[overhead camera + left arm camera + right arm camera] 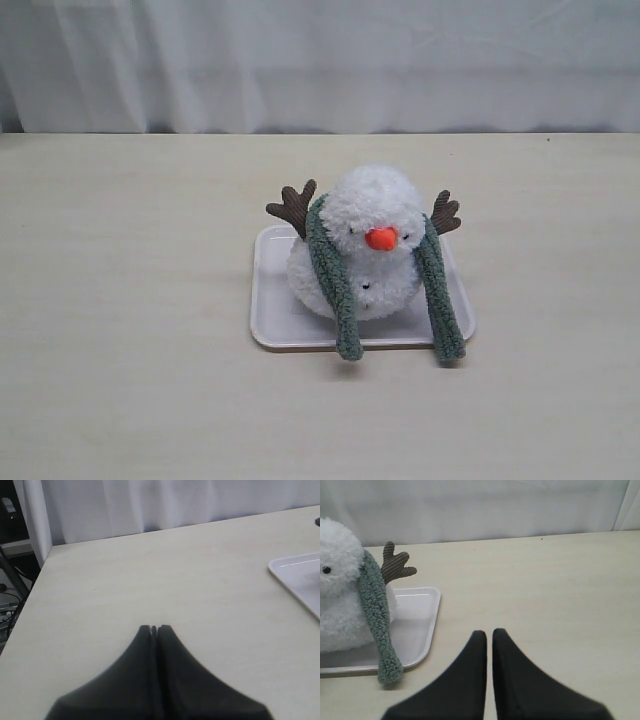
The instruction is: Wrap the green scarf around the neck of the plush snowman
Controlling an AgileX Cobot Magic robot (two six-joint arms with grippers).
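Observation:
The plush snowman (365, 250) sits on a white tray (275, 310) in the middle of the table, its orange nose facing the camera. The green scarf (335, 285) is draped behind its head, and both ends hang down the front over the tray's near edge. The neck is hidden by fluff and scarf. Neither gripper shows in the exterior view. My left gripper (154, 628) is shut and empty above bare table, with a tray corner (295, 572) off to one side. Also shut and empty, my right gripper (489, 632) is beside the tray (422, 625), apart from the snowman (337, 595) and scarf (377, 620).
A white curtain (320, 60) hangs along the table's far edge. The left wrist view shows the table's side edge and dark equipment with cables (10, 585) beyond it.

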